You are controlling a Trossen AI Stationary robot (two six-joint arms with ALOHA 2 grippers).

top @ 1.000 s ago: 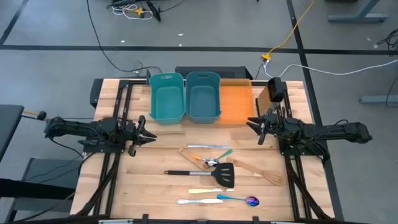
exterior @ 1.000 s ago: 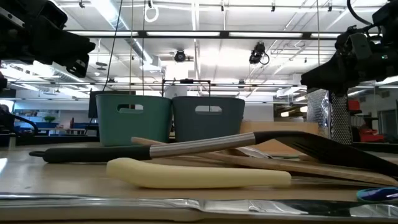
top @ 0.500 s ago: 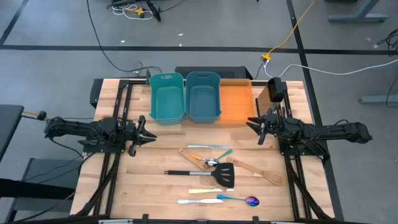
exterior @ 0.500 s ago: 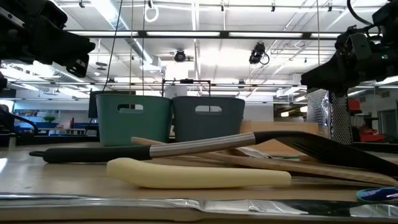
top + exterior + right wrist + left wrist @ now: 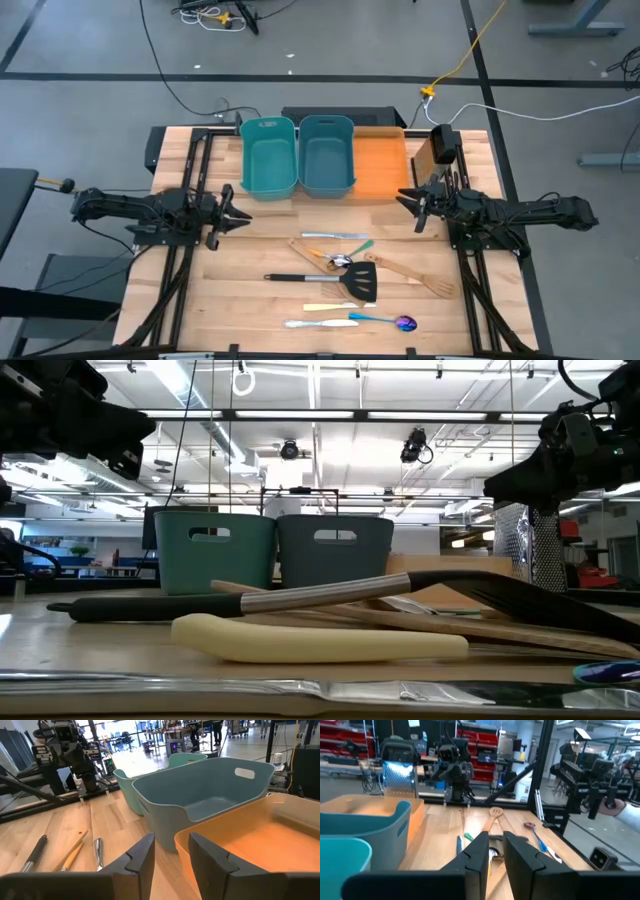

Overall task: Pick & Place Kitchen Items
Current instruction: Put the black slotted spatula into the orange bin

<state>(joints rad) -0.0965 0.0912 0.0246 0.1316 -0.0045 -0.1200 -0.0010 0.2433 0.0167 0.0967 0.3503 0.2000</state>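
Left gripper (image 5: 232, 214) near worktop (image 5: 250, 300) left edge, fingers parted, empty. Right gripper (image 5: 408, 202) near right edge, likewise parted, empty. Black slotted spatula (image 5: 325, 279) lies mid-worktop among cutlery.

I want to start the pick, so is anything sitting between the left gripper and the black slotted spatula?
Nothing visible blocks it. The left gripper hovers open over bare table, and the black slotted spatula lies beyond with its handle end nearest and free.

No readable writing anywhere.

From where I stand, the teal bins (image 5: 297, 155), the orange tray (image 5: 379, 165) and the utensils (image 5: 345, 278) carry no legible labels, brands or numbers; background signs are too small to make out.
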